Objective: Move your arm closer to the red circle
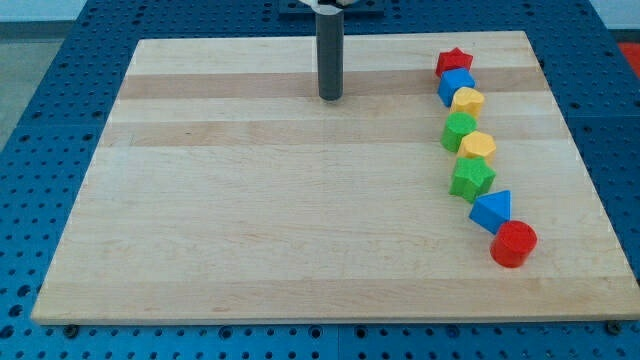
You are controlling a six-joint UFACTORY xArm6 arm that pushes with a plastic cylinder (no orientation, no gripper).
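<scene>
The pale wooden worktop (250, 200) lay on a blue perforated base (60, 30). My tip (330, 97), the lower end of the straight dark rod, stood on the far part of the worktop, slightly right of its middle, with bare wood all around it. No gripper was fitted to the arm, so there was nothing to open or close, and the tip touched no block.

All eight blocks formed a curving line down the right side of the worktop. At the far end sat the red star-shaped block (453, 61), with the blue cube-like block (456, 84) just nearer and touching it. Next came a yellow heart-shaped block (467, 101), then a green rounded block (459, 130), then a yellow hexagonal block (478, 146), each pressed against its neighbour. A green star-shaped block (471, 178) followed, then a blue triangular block (492, 210).

The red circular block (514, 243), a short red cylinder, closed the line at the near end, just beside the blue triangle and close to the worktop's right edge. It lay well apart from my tip, to the right of it and much nearer in the scene, with open wood between them.
</scene>
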